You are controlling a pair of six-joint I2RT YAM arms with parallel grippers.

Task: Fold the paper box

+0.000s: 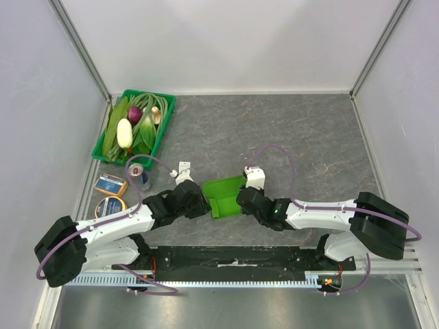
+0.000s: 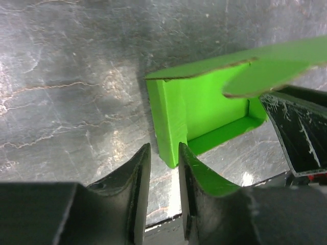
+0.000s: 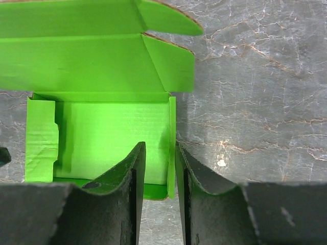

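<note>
The paper box [image 1: 223,192] is lime-green card, partly formed into an open tray with its lid flap standing up. It sits on the dark table between my two grippers. My left gripper [image 1: 204,203] is at its left side. In the left wrist view the jaws [image 2: 163,148] stand slightly apart with nothing between them, and the box's near corner [image 2: 171,132] is just beyond the tips. My right gripper [image 1: 241,199] straddles the box's right wall [image 3: 171,138]. In the right wrist view, one finger [image 3: 134,168] of this gripper [image 3: 159,145] is inside the tray and the other outside, not clamped.
A green crate [image 1: 167,127] of vegetables stands at the back left. A drinks can [image 1: 139,175], a round tin, a rectangular pack and a small white object [image 1: 184,166] lie left of the box. White walls enclose the table on three sides.
</note>
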